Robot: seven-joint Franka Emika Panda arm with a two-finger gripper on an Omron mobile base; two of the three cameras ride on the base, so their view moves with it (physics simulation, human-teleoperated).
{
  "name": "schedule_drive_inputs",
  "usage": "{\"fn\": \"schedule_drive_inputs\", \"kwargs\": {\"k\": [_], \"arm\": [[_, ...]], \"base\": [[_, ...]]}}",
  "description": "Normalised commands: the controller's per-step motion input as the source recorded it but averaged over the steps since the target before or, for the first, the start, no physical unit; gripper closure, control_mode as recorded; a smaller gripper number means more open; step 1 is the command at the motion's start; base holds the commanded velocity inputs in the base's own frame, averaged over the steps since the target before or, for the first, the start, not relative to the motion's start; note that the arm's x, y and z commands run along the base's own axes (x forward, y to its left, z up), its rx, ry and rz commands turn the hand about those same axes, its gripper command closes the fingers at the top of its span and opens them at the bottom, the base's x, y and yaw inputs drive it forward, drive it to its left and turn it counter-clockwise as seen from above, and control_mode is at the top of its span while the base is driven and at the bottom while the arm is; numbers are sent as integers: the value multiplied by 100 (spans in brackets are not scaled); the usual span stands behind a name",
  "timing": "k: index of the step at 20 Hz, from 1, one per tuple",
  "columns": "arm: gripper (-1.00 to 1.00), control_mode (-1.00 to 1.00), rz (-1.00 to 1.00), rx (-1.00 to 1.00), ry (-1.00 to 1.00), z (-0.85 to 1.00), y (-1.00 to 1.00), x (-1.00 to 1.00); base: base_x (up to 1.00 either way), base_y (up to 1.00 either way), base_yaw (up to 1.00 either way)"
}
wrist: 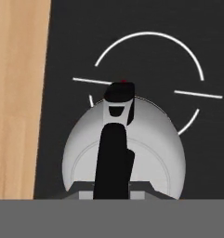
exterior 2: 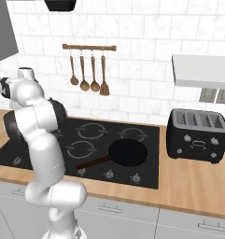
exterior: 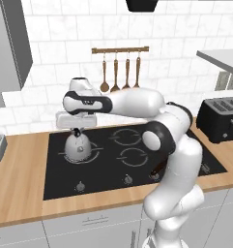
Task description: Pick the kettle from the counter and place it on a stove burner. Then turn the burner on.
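Observation:
The small silver-grey kettle [exterior: 78, 147] [wrist: 150, 148] stands over the left stove burner [exterior: 94, 156] of the black cooktop. In the hand view its dome covers the lower part of the burner's ring of broken arcs [wrist: 150, 65]. Whether the kettle's base touches the glass, I cannot tell. My gripper [exterior: 78, 131] hangs straight above the kettle, pointing down, shut on the black arched handle [wrist: 114, 153]. The light wood counter [exterior: 16, 179] [wrist: 16, 93] runs just left of the cooktop.
A black frying pan [exterior 2: 128, 152] sits on the right front burner. A black toaster [exterior: 222, 118] [exterior 2: 197, 135] stands on the counter to the right. Burner knobs [exterior: 80, 186] [exterior 2: 108, 174] line the cooktop's front edge. Wooden utensils hang on a rail [exterior: 120, 50] above.

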Motion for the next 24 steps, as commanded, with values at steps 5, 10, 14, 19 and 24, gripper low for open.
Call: {"fn": "schedule_drive_inputs", "kwargs": {"k": [5,10,14,19,24], "arm": [[100,-100,-16,-12,11,0,0,61],[100,-100,-12,-6,5,-4,-2,22],[100,-100,-6,0,7,-32,0,11],[100,-100,-2,0,1,-56,0,15],[100,-100,-1,0,-3,-42,0,1]], "base": [[0,0,0],[0,0,0],[0,0,0],[0,0,0],[0,0,0]]}}
